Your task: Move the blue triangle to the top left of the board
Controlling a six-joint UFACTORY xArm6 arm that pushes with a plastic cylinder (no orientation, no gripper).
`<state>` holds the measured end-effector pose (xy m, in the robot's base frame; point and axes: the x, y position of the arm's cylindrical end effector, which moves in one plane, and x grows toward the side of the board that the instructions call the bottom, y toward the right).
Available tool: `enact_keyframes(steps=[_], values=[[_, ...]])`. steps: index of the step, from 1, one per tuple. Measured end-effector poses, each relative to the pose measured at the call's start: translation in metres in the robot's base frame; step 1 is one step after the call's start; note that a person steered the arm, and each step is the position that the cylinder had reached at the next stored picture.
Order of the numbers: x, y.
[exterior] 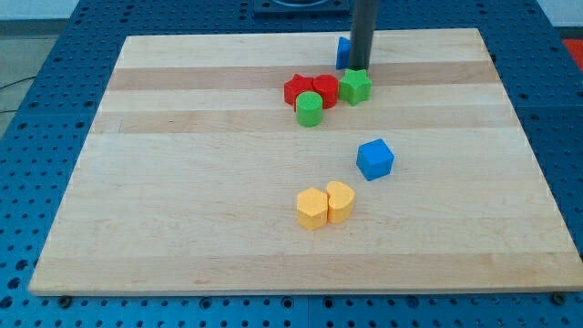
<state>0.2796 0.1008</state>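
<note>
The blue triangle (342, 52) sits near the board's top edge, a little right of centre, mostly hidden behind my dark rod. My tip (361, 70) rests on the board just right of the blue triangle, touching or almost touching it, and just above the green star-shaped block (355, 87). The wooden board (182, 182) fills most of the view.
Two red blocks (311, 90) sit side by side left of the green star, with a green cylinder (309, 109) just below them. A blue cube (374, 158) lies right of centre. Two yellow blocks (324, 204) touch each other below centre.
</note>
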Motion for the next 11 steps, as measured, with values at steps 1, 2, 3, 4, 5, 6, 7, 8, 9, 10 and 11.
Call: enact_keyframes(steps=[1, 2, 3, 4, 5, 6, 7, 8, 9, 10, 11], values=[[-0.006, 0.036], [-0.022, 0.018], [-0.043, -0.056], [-0.066, -0.139], [-0.067, -0.121], [-0.058, -0.032], [-0.038, -0.066], [-0.059, -0.165], [-0.061, -0.17], [-0.047, -0.121], [-0.025, -0.152]])
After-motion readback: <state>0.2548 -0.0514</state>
